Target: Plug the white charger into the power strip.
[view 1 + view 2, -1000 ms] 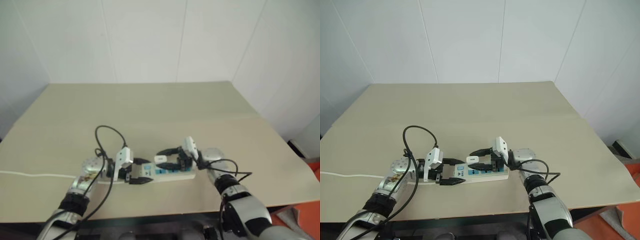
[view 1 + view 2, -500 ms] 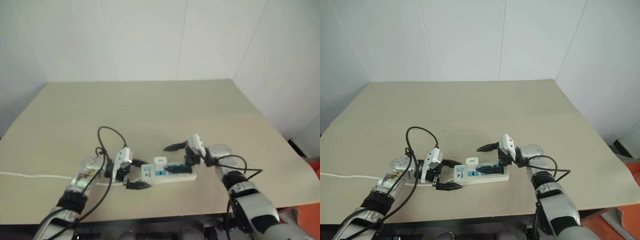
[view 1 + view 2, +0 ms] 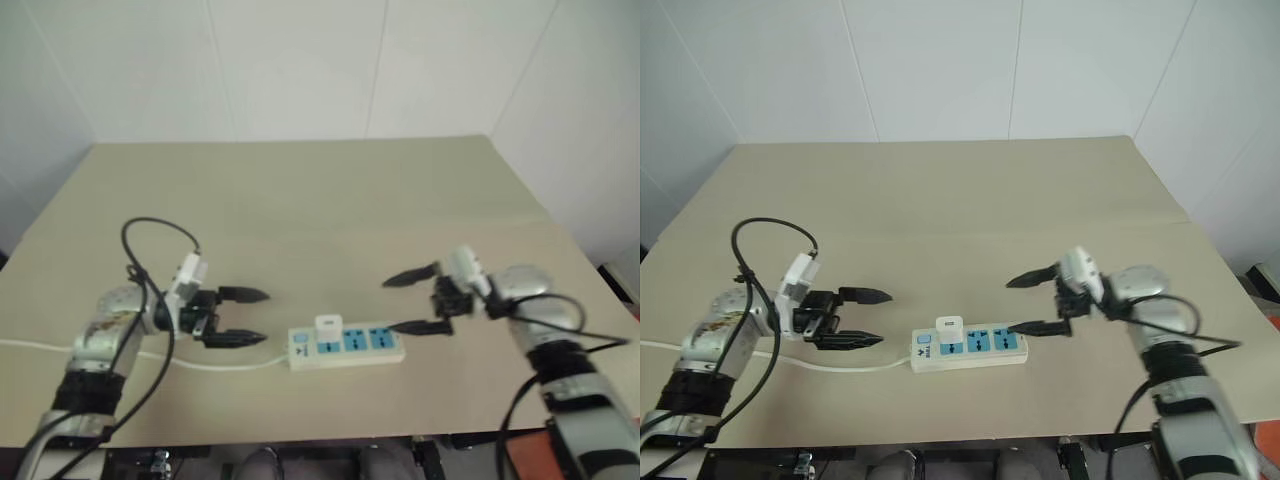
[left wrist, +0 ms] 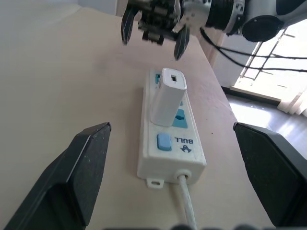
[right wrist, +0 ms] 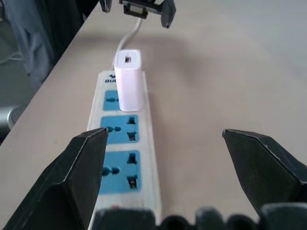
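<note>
White charger (image 3: 949, 328) seated upright in power strip (image 3: 970, 350); I hold left gripper (image 3: 856, 318) and right gripper (image 3: 1036, 303) spread, clear either side.

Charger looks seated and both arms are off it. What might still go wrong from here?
1. The cord runs just below the open left end effector, which might snag it and drag the strip.
</note>
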You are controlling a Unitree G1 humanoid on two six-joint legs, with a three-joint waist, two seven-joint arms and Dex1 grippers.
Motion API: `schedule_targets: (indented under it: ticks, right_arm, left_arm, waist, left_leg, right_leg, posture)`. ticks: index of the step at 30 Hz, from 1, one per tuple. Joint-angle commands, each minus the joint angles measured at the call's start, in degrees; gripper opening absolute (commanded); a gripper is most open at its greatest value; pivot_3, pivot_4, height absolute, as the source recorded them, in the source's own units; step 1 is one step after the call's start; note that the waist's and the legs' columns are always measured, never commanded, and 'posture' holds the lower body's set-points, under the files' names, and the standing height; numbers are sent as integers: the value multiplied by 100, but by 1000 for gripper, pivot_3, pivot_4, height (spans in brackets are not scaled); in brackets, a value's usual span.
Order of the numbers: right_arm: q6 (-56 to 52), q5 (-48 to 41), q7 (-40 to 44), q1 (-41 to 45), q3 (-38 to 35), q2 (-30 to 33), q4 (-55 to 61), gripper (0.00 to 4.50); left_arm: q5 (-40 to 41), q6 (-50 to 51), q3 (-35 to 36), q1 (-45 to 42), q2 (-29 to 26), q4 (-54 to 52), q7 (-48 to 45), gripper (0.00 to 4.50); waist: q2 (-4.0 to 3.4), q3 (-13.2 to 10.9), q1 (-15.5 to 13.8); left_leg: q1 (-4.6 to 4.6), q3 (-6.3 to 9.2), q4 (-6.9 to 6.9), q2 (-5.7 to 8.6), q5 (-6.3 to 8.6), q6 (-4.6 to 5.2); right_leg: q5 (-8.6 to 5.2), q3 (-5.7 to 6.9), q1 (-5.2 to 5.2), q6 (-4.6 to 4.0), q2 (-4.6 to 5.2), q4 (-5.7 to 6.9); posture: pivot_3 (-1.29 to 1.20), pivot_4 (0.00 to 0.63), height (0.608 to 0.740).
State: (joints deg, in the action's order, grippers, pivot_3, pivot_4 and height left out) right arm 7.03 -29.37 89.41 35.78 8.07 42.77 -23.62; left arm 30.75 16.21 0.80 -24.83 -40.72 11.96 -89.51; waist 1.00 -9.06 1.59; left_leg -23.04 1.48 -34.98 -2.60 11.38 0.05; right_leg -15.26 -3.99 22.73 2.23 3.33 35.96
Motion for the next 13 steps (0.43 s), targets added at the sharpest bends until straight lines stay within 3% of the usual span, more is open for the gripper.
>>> schedule_targets:
  ticks: [1,6,13]
  right_arm:
    - [-321,-434,309,-97,-125,916,823,4500]
    - [-662,-571,309,-765,-214,2274,1524,4500]
    - [-673,-523,200,-1675,-845,2404,1897,4500]
  left_arm:
    - [-463,-499,-114,-54,-325,-44,-148,4444]
    - [-757,-816,-162,115,-438,104,-50,4444]
    - [-751,-820,-142,284,-292,-30,109,4444]
  waist:
    - [1,-6,-5]
    - [3,-14,-74]
    - [12,-20,-76]
  left_leg:
    - [1,-1,9,0,0,0]
    - [-8,-10,10,-1,4,1]
    - [-9,-11,-17,-1,3,0]
  right_leg:
    - [0,0,0,0,-1,-7]
    - [-2,-2,7,1,2,-25]
    - [-2,-3,5,7,3,-11]
  posture:
    - [0,150,740]
    - [0,150,740]
    - [0,150,740]
